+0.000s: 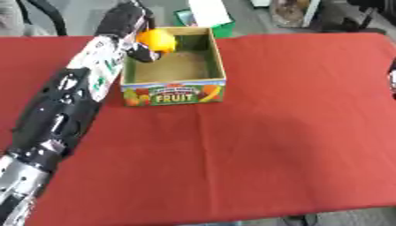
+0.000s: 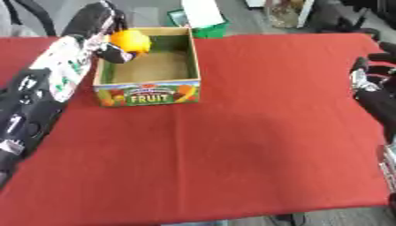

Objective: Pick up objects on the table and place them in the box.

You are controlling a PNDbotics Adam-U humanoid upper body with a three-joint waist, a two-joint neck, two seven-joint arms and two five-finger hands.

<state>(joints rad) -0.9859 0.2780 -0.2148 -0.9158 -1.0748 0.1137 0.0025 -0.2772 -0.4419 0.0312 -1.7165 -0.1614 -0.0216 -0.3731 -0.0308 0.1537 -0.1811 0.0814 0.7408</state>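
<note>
The left hand [image 1: 139,46] reaches over the far left corner of the box [image 1: 174,93], its fingers curled around an orange fruit [image 1: 157,39] held above the box's inside. The box, marked FRUIT on its near wall, stands on the far left part of the red surface [image 1: 255,141]. The right hand [image 2: 371,73] rests at the right edge; I cannot tell how its fingers stand.

Left arm stretched far forward, left robot hand [image 1: 143,46] curled shut, right robot hand [image 2: 374,77] idle at right edge
</note>
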